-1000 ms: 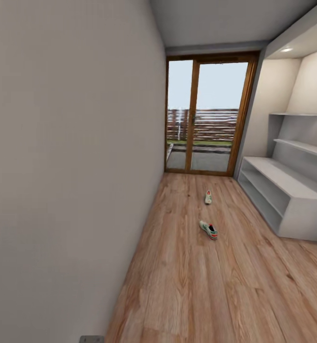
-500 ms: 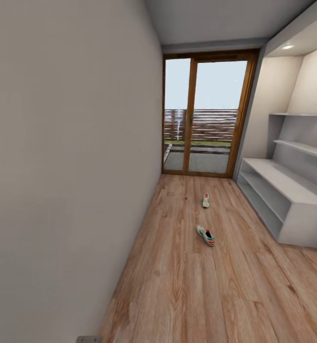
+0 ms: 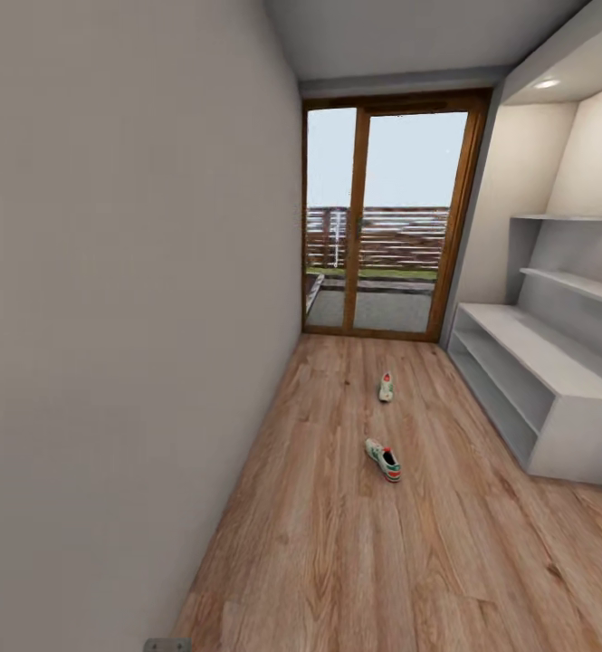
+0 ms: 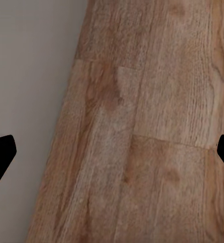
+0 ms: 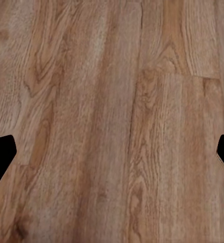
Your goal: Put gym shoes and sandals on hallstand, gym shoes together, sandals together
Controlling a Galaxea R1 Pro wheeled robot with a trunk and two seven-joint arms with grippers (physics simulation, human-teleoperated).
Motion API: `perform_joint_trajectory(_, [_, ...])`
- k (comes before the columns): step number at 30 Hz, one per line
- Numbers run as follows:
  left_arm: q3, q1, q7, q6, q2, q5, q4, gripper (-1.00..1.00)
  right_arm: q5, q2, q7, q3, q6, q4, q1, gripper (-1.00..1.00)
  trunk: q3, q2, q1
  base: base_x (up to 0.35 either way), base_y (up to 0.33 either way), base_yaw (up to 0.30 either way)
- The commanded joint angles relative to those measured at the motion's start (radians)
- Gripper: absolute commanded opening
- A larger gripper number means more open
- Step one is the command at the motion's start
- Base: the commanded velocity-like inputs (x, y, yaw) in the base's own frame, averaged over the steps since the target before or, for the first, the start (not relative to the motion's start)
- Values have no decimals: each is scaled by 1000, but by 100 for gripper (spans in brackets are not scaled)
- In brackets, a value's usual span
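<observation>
The robot looks to be on its approach; nothing is picked up yet. Two gym shoes lie apart on the wood floor [image 3: 337, 561] at centre frame, the nearer shoe [image 3: 383, 459] below the farther shoe [image 3: 387, 387]. The shoe rack [image 3: 554, 362] stands at the right edge, its top bare. No sandals are visible.

Both wrist views show jaws spread wide, holding nothing.

Next it must roll closer to the nearer shoe. A plain wall [image 3: 129, 317] crowds the left; open floor lies ahead.
</observation>
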Motion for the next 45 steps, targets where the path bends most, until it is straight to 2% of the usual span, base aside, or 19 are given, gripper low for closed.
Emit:
perform_joint_trajectory(1, [1,-1,1,-3,0,0,1,100,-2,0,0,0,-3,1,-1,100,-1,0,0,254,-181,0])
perform_joint_trajectory(18, [1,-1,1,-4,0,0,1,100,0,-1,0,-1,-5,2,0,100,-1,0,0,281,-147,0])
perform_joint_trajectory(45, [1,-1,1,-4,0,0,1,100,-3,2,-2,-1,-4,-1,0,100,-1,0,0,311,-81,0])
